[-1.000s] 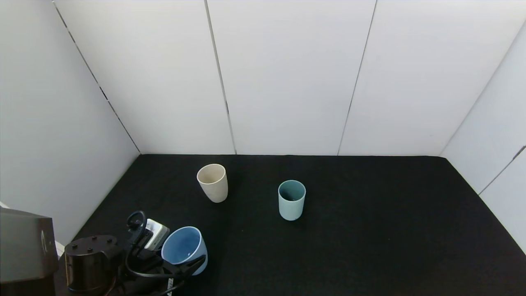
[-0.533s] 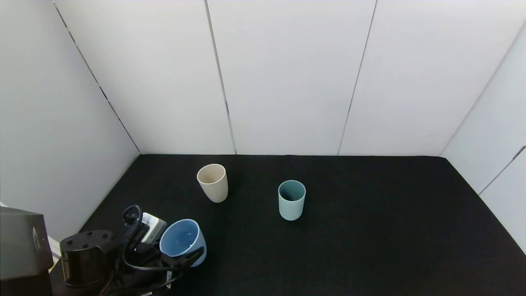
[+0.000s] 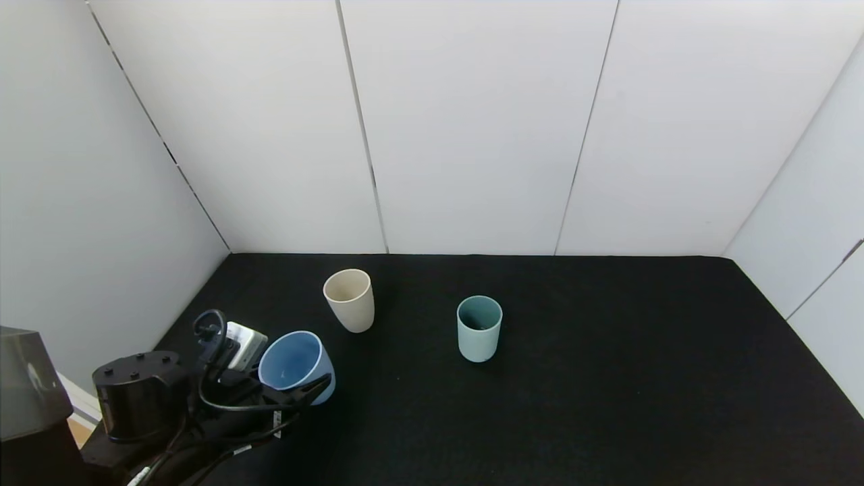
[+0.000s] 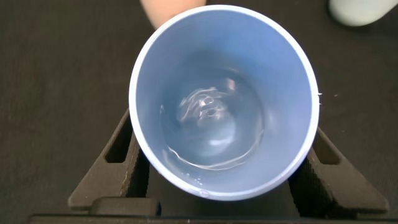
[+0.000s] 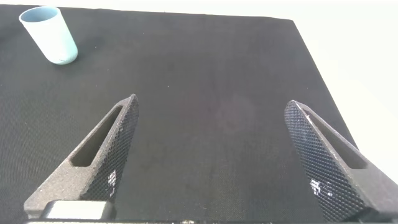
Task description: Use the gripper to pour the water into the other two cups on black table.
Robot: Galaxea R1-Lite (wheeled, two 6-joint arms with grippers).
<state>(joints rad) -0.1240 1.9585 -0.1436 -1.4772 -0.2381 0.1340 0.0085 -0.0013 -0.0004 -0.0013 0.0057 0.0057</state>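
Cups are what matter on the black table (image 3: 607,405): the beige cup (image 3: 349,299) is standing upright toward the far left of the cloth-like surface, and the teal-green cup (image 3: 479,327) is standing upright near the middle, well apart from the beige one. Neither is being touched.

At the near left corner, the left gripper (image 3: 297,395) is holding a wider light blue cup (image 3: 295,365), with its jaws pinching the cup's wall from either side. That cup is leaning slightly, its mouth facing up and toward the robot. From the left wrist camera, the light blue cup (image 4: 224,99) is filling most of the view, and a shallow pool of water (image 4: 211,134) is lying at its bottom, glinting. The two black fingers (image 4: 121,165) are pressing against its outer wall. A small white-grey box (image 3: 241,343) is sitting on the arm just behind the cup, among looping black cables (image 3: 219,378).

The right gripper (image 5: 211,155) is not showing in the head view; its own wrist camera is looking out over bare black cloth, with its textured fingers (image 5: 115,146) spread wide and holding nothing. In that same view the teal-green cup (image 5: 50,35) is standing far off from the gripper.

White panel walls (image 3: 472,121) are enclosing the table on three sides.
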